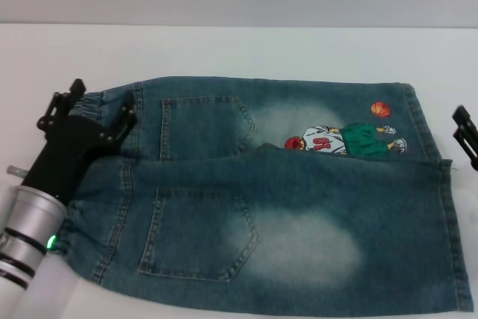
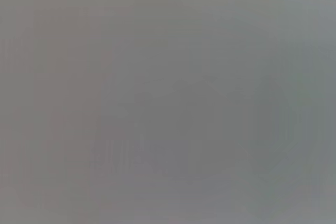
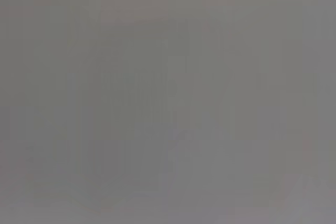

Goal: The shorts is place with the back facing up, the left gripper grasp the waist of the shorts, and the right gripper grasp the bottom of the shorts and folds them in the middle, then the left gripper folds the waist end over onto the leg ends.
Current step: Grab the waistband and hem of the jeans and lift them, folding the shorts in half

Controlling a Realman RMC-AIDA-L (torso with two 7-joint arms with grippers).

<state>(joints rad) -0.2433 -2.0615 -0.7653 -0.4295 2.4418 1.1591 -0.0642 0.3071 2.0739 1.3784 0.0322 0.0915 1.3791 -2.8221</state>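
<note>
The shorts (image 1: 276, 222) are blue denim with pale faded patches, a red, white and green cartoon embroidery (image 1: 345, 140) and an orange ball (image 1: 380, 110), on a white table (image 1: 224, 50).

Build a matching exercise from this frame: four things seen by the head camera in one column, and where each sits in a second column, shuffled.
Things:
1. left gripper
2. right gripper
3. orange ball
4. shorts

Places:
A. stitched on the far leg, near its hem
B. at the picture's right edge, just beyond the leg hems
C. spread flat on the white table, pockets up
D. over the gathered waistband at the left end

Pairs: 1-D, 2-B, 3-A, 4-C
</note>
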